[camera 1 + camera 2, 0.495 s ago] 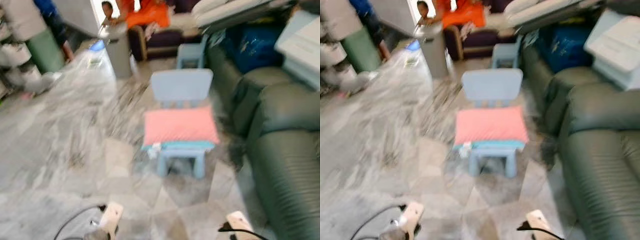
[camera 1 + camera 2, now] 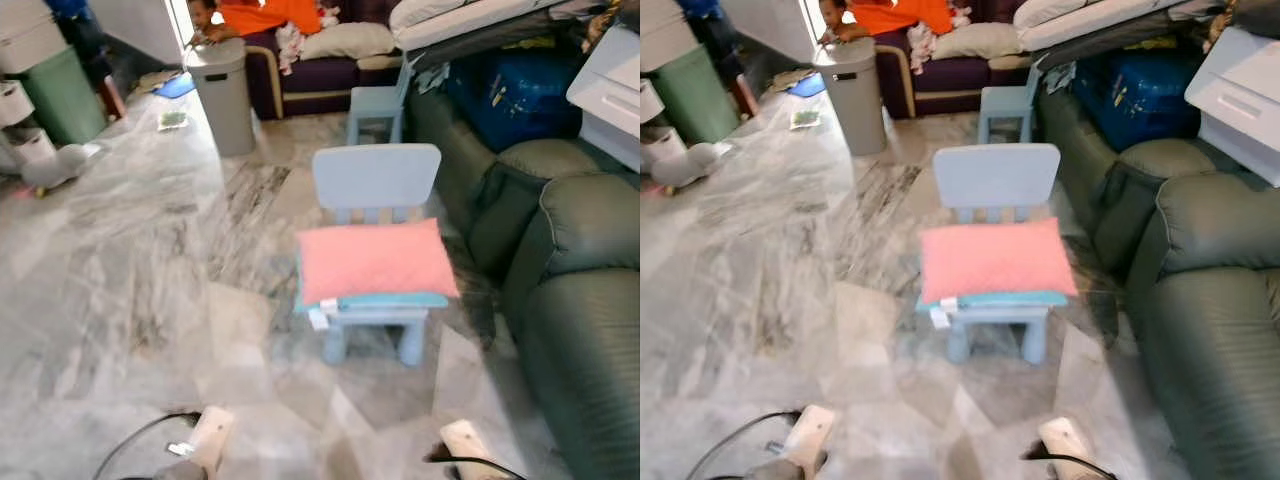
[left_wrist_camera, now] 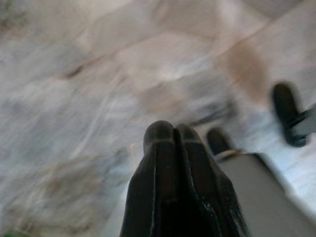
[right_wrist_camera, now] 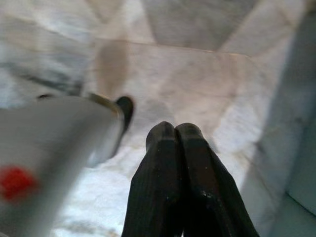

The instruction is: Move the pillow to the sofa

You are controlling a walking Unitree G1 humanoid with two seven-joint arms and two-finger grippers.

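Task barely started — pillow (image 2: 375,260) not picked up, lying flat on the small blue chair (image 2: 375,180) just beside the green sofa (image 2: 585,330). Long axis runs side to side across the seat, one short end toward the sofa. Left gripper (image 3: 169,136) and right gripper (image 4: 175,133) both hang over the floor (image 2: 150,250), fingers pressed together, holding nothing. Left to do: approach, grasp, carry over.

pink pillow (image 2: 375,258) (teal edge), green sofa (image 2: 580,330)
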